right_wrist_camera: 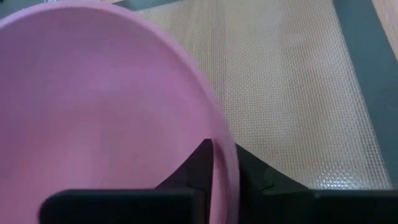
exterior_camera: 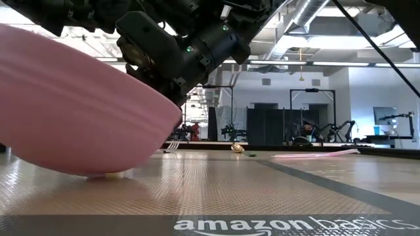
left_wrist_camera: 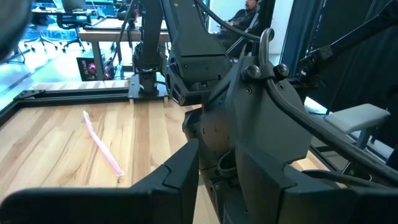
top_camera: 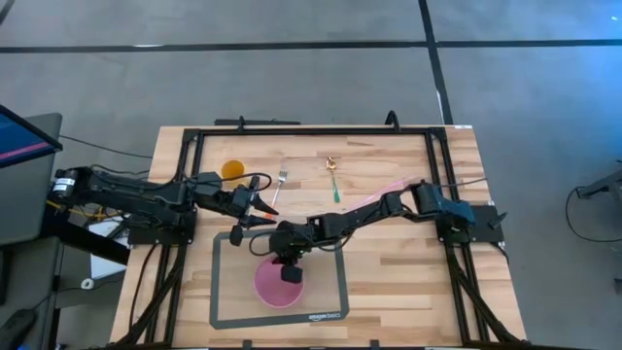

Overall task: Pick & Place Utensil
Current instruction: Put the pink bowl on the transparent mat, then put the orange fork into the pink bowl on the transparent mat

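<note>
A pink bowl (top_camera: 277, 287) sits on the grey mat (top_camera: 335, 292) at the table's near middle and fills the right wrist view (right_wrist_camera: 99, 112). My right gripper (top_camera: 290, 269) reaches in from the right and is shut on the bowl's rim. My left gripper (top_camera: 259, 216) hovers open just left of the right arm, above the mat's far left corner, touching nothing. A metal fork (top_camera: 279, 185), a green-handled spoon (top_camera: 333, 183) and a long pink utensil (top_camera: 374, 197) lie on the wood farther back. My right gripper (right_wrist_camera: 224, 163) pinches the bowl's rim (right_wrist_camera: 225, 140) on its far right side, one finger inside the bowl and one outside, coming from above and pointing down. In the low view the bowl's underside (exterior_camera: 98, 172) rests on the mat, the bowl tilted.
An orange round object (top_camera: 233, 170) lies at the far left of the wood. A black frame (top_camera: 311, 131) borders the table. Bare mat lies to the right of the bowl. A person sits in the room beyond (left_wrist_camera: 239, 15).
</note>
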Available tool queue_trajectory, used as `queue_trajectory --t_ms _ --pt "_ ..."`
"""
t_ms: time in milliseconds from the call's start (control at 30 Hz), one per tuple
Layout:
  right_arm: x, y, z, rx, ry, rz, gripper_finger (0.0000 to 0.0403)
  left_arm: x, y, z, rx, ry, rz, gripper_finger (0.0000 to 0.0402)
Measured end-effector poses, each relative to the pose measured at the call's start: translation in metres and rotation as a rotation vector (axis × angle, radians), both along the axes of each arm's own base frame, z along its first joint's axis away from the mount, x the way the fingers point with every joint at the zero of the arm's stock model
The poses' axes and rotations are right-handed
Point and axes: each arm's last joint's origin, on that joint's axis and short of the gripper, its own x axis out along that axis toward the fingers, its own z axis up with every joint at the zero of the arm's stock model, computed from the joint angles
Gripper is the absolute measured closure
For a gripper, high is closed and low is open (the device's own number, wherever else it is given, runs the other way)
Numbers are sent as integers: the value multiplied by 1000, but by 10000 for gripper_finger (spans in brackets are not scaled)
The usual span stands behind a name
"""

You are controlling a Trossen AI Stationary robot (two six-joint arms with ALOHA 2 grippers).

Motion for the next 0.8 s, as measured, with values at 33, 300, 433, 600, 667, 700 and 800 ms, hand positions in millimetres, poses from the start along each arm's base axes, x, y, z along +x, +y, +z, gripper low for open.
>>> queue_trajectory --t_ms 33,300,433,600,667,700,800 --pt "0 0 0 0 -1 0 357 0 0 0 0 0 0 295" --pt "1 0 1 3 -16 -1 299 0 0 0 0 0 0 295" --pt "1 -1 1 2 -16 -2 281 0 0 0 0 0 0 295" --pt "5 -3 9 4 -31 -8 265 0 0 0 0 0 0 295" --pt "7 -2 13 5 -36 -9 261 0 0 1 -1 -5 -4 295" --pt "8 -2 16 5 -35 -9 259 0 0 1 -1 -5 -1 295" --pt "11 -3 27 -9 -31 0 256 0 0 0 -1 2 1 296"
